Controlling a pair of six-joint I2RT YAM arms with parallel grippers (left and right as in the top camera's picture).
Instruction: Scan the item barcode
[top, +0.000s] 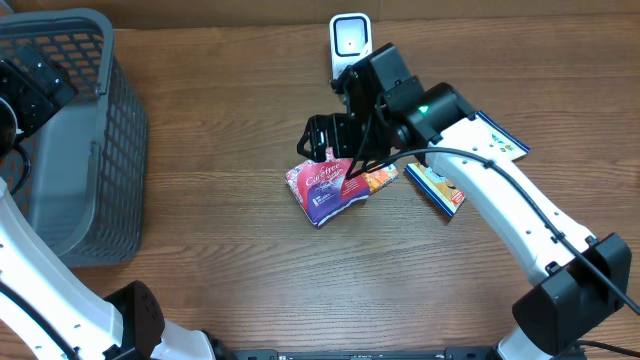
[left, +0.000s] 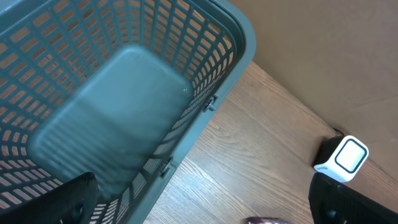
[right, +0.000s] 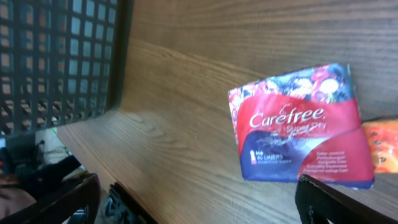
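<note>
The Carefree pack (top: 325, 190) lay flat near the middle of the wood-grain bench (top: 220, 250), label up, touching an orange packet (top: 380, 180) on its right. The right end effector (top: 332, 150) hovered over it with jaws spread wide, holding nothing. One blue-edged packet (top: 440, 185) lay farther right, and a white scanner (top: 349, 38) stood behind. At the far left, the left end effector (left: 202, 208), equally wide, hung over a grey mesh basket (top: 105, 60) whose bare floor showed. A plain tan wall (left: 323, 50) backed the bench.
</note>
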